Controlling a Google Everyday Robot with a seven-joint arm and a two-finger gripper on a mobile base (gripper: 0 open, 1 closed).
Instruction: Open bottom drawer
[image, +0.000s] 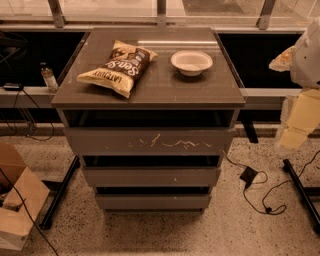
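- The bottom drawer is the lowest and narrowest front, just above the speckled floor.
- Directly over it sits the mid-sized front, then the tall scratched front.
- On the counter lie a chip bag and a white bowl, apart from each other.
- The pincer hangs at the right edge, well apart from the drawers. I cannot tell whether it is released or clenched.

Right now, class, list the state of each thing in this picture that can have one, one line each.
bottom drawer: shut, not yet pulled out.
middle drawer: shut.
top drawer: shut, front scratched.
chip bag: lying flat on the cabinet, looks unopened.
bowl: upright, empty.
gripper: at the right edge, apart from the cabinet.
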